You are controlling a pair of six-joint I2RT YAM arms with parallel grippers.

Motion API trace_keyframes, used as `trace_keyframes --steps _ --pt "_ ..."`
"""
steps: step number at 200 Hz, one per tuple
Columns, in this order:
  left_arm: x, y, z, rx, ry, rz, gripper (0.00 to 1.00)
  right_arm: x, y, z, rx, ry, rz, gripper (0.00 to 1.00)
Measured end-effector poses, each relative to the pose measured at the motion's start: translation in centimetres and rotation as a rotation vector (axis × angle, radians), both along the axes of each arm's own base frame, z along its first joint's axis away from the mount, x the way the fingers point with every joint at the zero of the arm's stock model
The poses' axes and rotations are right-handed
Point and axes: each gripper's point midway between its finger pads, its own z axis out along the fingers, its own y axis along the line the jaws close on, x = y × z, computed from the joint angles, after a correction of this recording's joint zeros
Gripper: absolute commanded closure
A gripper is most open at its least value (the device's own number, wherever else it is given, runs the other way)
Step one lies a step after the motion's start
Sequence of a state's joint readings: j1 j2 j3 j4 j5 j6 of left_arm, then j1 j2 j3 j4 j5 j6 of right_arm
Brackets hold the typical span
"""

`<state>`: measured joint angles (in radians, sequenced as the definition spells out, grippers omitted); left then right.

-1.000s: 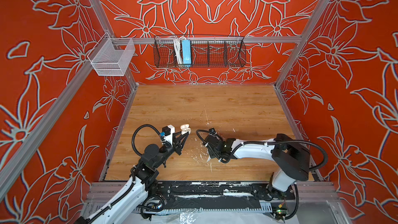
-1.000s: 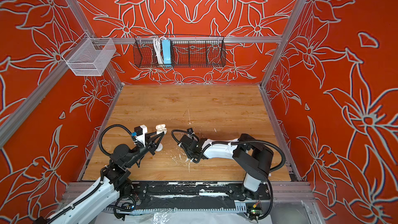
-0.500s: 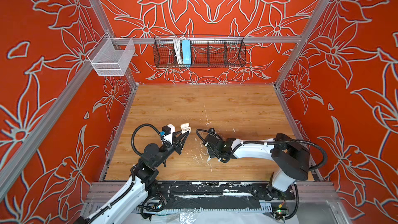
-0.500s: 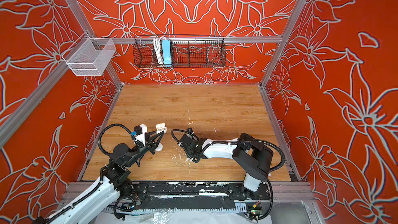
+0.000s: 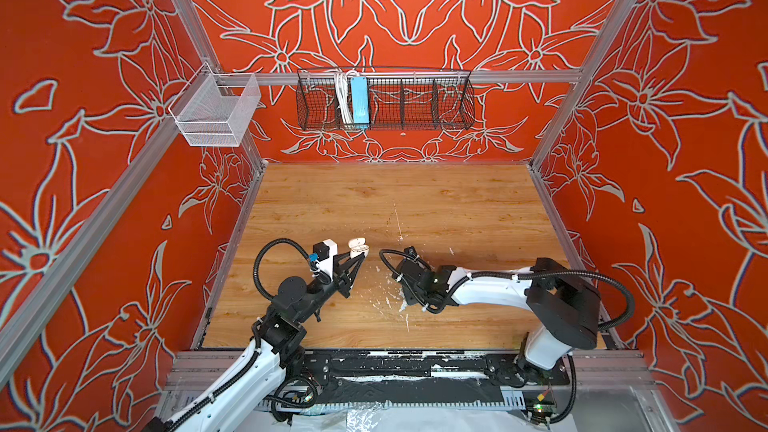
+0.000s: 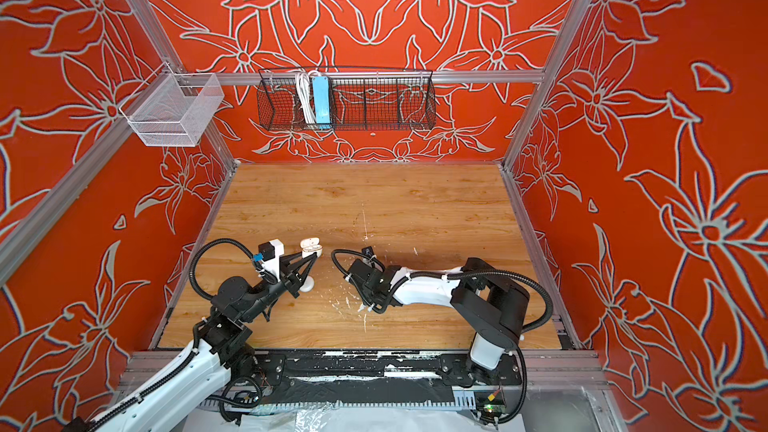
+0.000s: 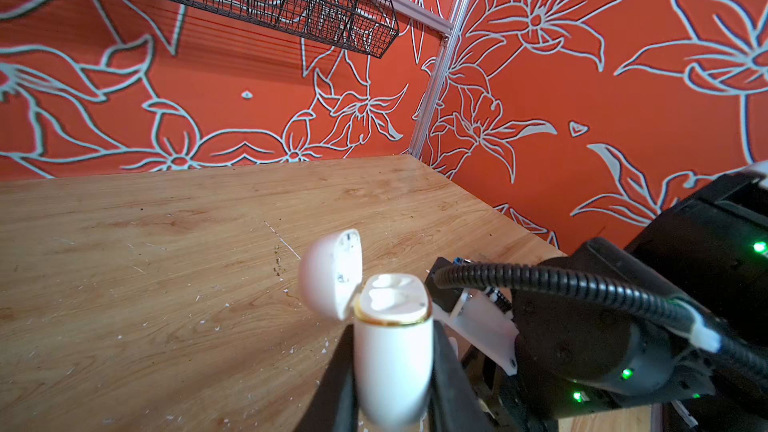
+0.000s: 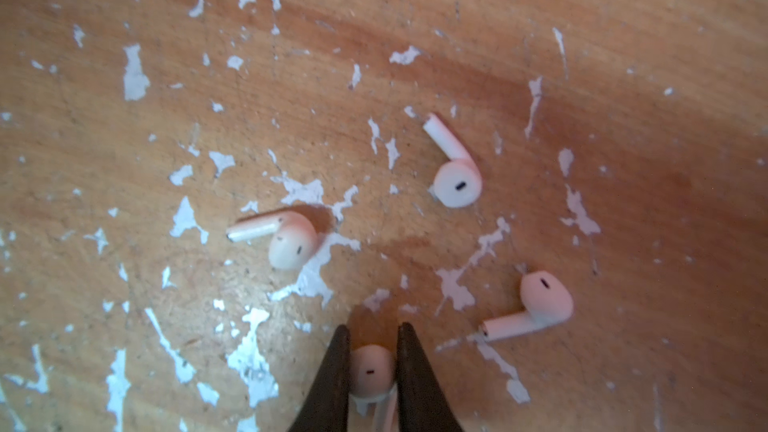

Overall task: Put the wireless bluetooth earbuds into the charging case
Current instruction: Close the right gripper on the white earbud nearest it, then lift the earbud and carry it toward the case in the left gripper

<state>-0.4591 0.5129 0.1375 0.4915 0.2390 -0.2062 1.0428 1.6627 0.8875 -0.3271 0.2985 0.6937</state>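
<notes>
Right claw point(image 8: 374, 328) has clamped earbud point(image 8: 371, 369), stem half-hidden.

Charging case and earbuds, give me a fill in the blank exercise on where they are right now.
The left gripper holds the charging case with its lid ____.
The right gripper pinches one earbud while ____ more lie loose on the table.
The black wire basket holds a ____ bar.
Missing: open; three; blue.
</notes>
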Motion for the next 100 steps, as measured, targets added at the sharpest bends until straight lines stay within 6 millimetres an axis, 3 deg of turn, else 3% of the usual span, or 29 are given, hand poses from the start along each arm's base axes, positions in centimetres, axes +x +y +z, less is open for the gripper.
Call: trace_keyframes --steps 31,77,100 --pt "0.0 -0.2 0.0 -0.005 0.001 -0.011 1.00 -0.3 -0.2 3.1 0.038 -0.054 0.000 0.86" --pt "-0.4 -0.9 0.7 -0.032 -0.011 -0.059 1.00 -0.4 -0.1 12.0 0.181 -0.283 0.015 0.86" --pt "-0.8 -1.3 1.6 -0.055 -0.043 -0.093 1.00 -0.8 0.9 16.8 0.276 -0.416 0.066 0.86"
